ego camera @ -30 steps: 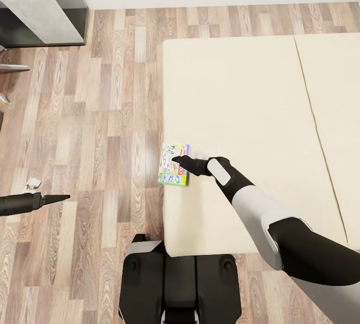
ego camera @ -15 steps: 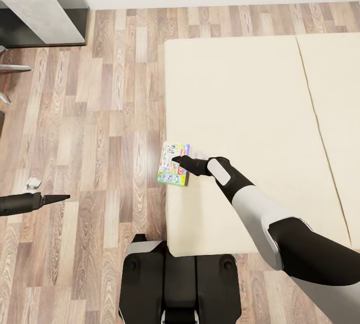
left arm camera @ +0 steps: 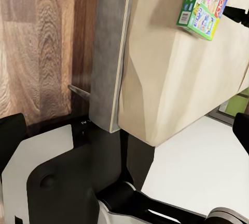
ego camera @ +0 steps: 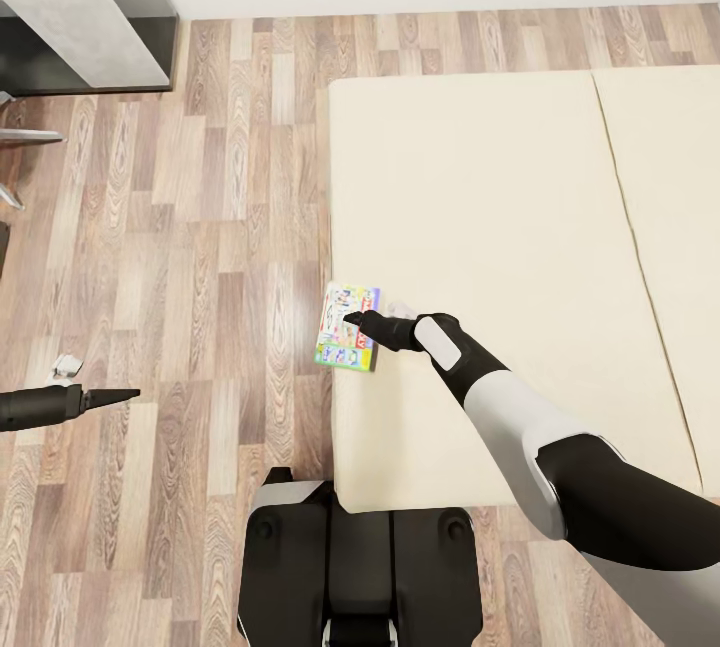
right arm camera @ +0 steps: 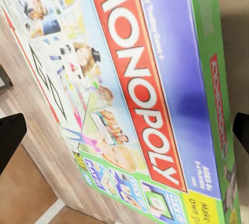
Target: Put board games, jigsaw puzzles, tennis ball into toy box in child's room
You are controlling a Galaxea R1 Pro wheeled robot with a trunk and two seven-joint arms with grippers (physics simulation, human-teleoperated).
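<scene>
Right end effector at the board game on the bed's edge

My right end effector (ego camera: 352,318) sits over the board game (ego camera: 347,328), fingers apart, one at each side of the right wrist view; I cannot tell whether they touch it. Its cover reads "MONOPOLY". It overhangs the bed (ego camera: 500,207) edge. Left end effector (ego camera: 128,393) open above the floor (ego camera: 200,187).

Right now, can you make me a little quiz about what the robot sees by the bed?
1. True or false: the board game lies at the bed's edge, partly over the floor.
2. Which pincer reaches over the game? A) left pincer B) right pincer
3. Fill in: the big red word on the game's cover is ____.

Key: 1 true; 2 B; 3 MONOPOLY.
</scene>
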